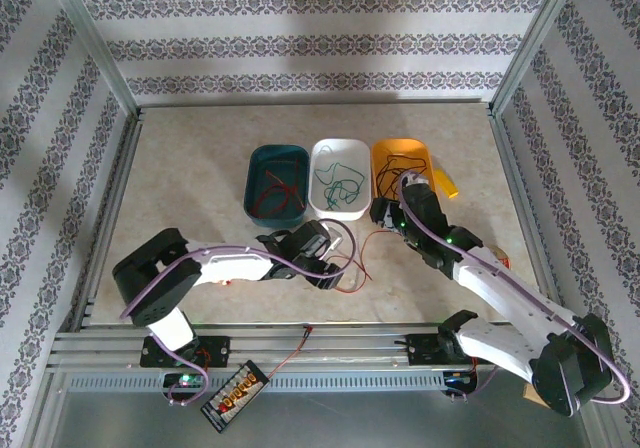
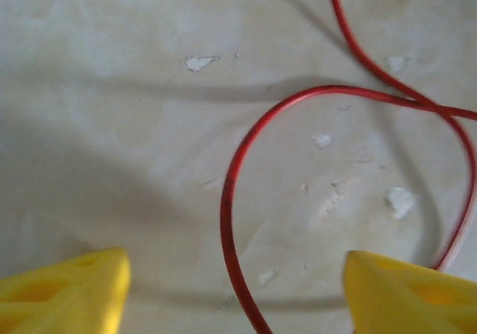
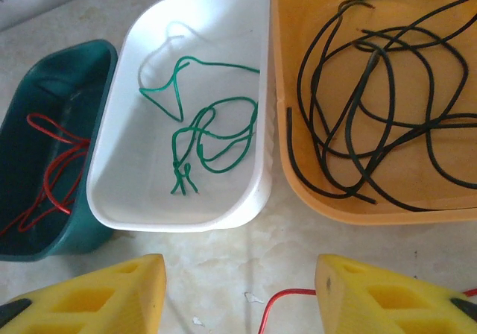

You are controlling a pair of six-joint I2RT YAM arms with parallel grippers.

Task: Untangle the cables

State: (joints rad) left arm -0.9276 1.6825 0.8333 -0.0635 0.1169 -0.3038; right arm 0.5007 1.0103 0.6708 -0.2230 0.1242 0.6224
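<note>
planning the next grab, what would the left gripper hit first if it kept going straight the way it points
Most likely the red cable lying on the table, which runs between the open fingers of the left gripper; how far off is unclear.

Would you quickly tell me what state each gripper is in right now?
Left gripper: open, holding nothing; a red cable lies loose beneath it.
Right gripper: open, holding nothing.

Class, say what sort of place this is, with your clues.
Probably a robot test cell: arms bolted to a rail, a metal frame round the table, tubs holding colour-sorted cables.
</note>
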